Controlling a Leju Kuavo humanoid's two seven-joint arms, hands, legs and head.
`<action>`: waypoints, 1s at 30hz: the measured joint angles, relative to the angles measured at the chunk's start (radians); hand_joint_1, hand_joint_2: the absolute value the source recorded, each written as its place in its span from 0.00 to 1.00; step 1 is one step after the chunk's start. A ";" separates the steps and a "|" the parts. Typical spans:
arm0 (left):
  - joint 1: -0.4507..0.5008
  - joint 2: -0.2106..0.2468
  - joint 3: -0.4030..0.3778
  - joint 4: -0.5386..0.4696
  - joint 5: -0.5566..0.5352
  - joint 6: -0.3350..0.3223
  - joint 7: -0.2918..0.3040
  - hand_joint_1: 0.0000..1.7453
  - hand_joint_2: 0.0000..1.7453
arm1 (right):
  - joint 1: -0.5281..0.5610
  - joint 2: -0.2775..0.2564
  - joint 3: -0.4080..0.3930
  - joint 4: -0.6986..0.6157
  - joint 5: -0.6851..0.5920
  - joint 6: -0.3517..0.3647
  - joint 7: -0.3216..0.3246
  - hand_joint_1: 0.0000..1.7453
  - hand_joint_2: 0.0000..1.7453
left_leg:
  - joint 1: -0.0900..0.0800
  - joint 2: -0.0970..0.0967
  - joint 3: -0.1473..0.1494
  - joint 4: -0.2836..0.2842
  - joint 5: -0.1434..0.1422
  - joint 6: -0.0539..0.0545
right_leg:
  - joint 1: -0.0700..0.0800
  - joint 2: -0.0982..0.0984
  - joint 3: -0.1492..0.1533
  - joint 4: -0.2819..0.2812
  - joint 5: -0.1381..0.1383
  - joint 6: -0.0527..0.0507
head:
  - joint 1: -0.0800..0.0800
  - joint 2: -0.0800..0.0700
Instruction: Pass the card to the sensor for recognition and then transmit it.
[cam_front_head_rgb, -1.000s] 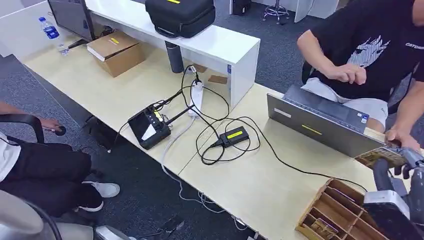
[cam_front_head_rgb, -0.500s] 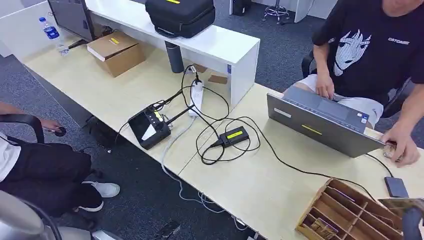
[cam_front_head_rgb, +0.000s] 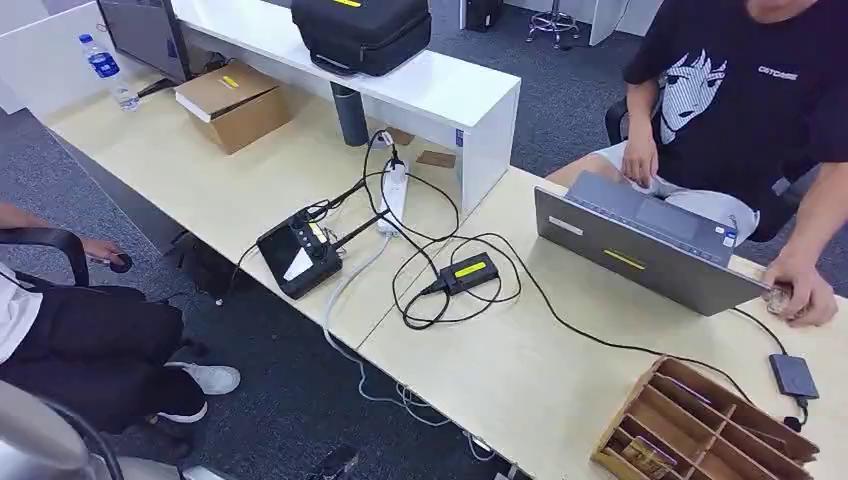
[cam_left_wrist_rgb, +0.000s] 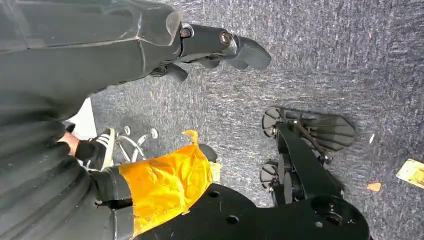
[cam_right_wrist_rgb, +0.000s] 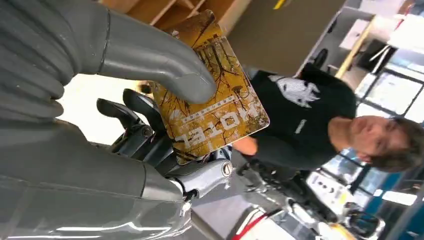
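R hand (cam_right_wrist_rgb: 145, 125) holds the card (cam_right_wrist_rgb: 210, 95): thick grey thumb pressed on its face, dark fingers (cam_right_wrist_rgb: 135, 127) behind. Card is yellow-brown w/ a tree print and "HOTEL" lettering, seen turned in the R wrist view. Behind it in that view: a wooden organizer (cam_right_wrist_rgb: 165, 10) and a person in a black tee.

L hand (cam_left_wrist_rgb: 215, 47) hangs over grey carpet (cam_left_wrist_rgb: 310, 60); fingers held out, slightly bent, nothing in them. Office-chair base w/ castors (cam_left_wrist_rgb: 305, 150) below it, plus an orange-yellow bag (cam_left_wrist_rgb: 165, 182).

Head view: light wood desk (cam_front_head_rgb: 520, 370) running diag. On it, near the R edge, the wooden organizer (cam_front_head_rgb: 700, 425) w/ slanted compartments; just beside it a small dark flat sensor (cam_front_head_rgb: 793, 375) on a cable. Grey laptop (cam_front_head_rgb: 640, 245) open toward the person (cam_front_head_rgb: 740, 100), who sits behind the desk, one hand (cam_front_head_rgb: 800, 295) resting on the desk near the laptop's corner, the other by the keyboard. Mid-desk: black box w/ yellow label (cam_front_head_rgb: 467, 271) amid looped black cables, white power strip (cam_front_head_rgb: 392, 195), black controller w/ screen (cam_front_head_rgb: 300, 252) at the desk edge. Farther back: cardboard box (cam_front_head_rgb: 232, 103), water bottle (cam_front_head_rgb: 103, 65), black case (cam_front_head_rgb: 360, 30) on a white shelf (cam_front_head_rgb: 440, 95). Another seated person's legs at the L edge (cam_front_head_rgb: 90, 340).
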 joint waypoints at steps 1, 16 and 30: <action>0.001 -0.001 0.001 0.000 0.000 0.002 0.000 0.00 1.00 | 0.008 0.000 -0.007 0.000 0.002 0.001 0.003 1.00 1.00 | 0.000 0.000 0.000 0.000 0.000 0.000 | 0.000 0.000 0.000 0.000 0.000 0.000 | 0.000 0.000; 0.003 -0.010 0.003 0.006 0.000 0.011 0.003 0.00 1.00 | 0.061 0.000 -0.071 0.032 0.150 -0.066 0.093 1.00 1.00 | 0.000 0.000 0.000 0.000 0.000 0.000 | 0.000 0.000 0.000 0.000 0.000 0.000 | 0.000 0.000; 0.003 -0.011 0.004 0.006 0.000 0.014 0.011 0.00 1.00 | 0.064 0.003 -0.075 0.113 0.432 -0.225 0.210 1.00 1.00 | 0.000 0.001 0.000 0.000 0.000 0.000 | 0.000 0.000 0.000 0.000 0.000 0.000 | 0.000 0.000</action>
